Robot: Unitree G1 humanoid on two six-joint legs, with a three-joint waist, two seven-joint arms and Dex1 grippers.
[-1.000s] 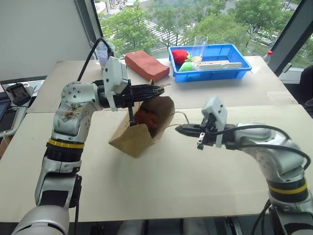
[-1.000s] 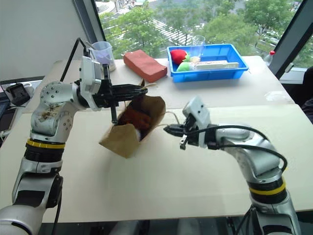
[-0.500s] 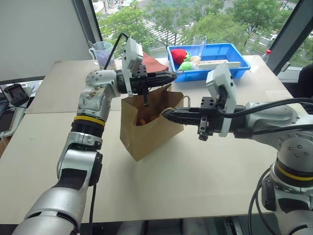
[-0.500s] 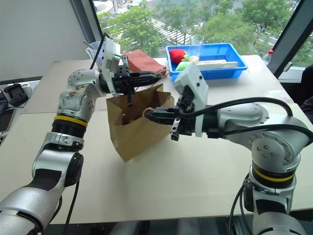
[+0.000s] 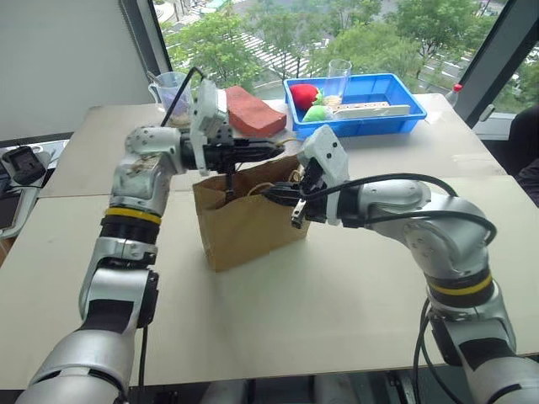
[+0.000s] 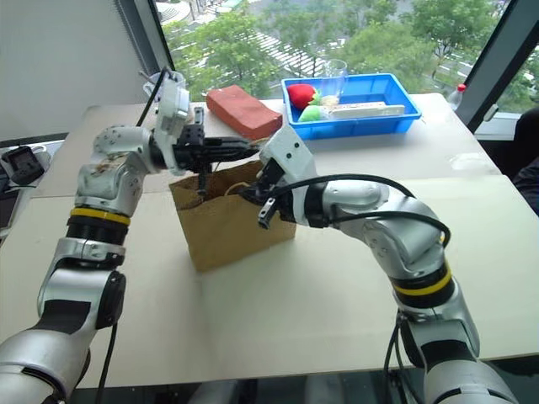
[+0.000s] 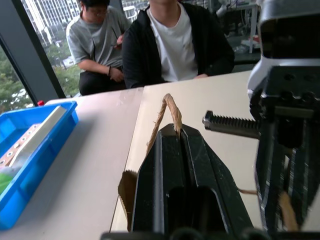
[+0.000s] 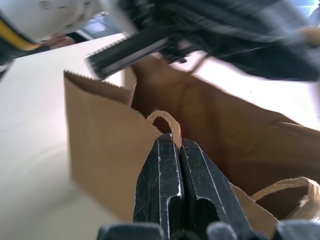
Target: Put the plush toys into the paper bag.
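Two cord handles, one pinched in each set of fingers, are what I have of the paper bag point(image 5: 248, 223) at this moment: the left gripper point(image 5: 274, 150) is clamped on the far handle, the right gripper point(image 5: 271, 195) on the near one, and the bag hangs upright just off the table point(image 5: 337, 295), between the arms, with its mouth up. From the right wrist view I see the black fingers pressed together with the twisted cord loop point(image 8: 165, 120) poking out just past the tips; the left wrist view shows the same on its side. I cannot make out the plush toys from here; the bag's inside is too dark and too crowded by the fingers to tell what lies in it. I judge the bag light and thin-walled: it will crumple or tip if I pull the handles unevenly, and the cords may tear out where they are glued. Holding it by the handles seems right; drawing them gently apart should keep the mouth open. Soft toys need only a loose squeeze round the body.
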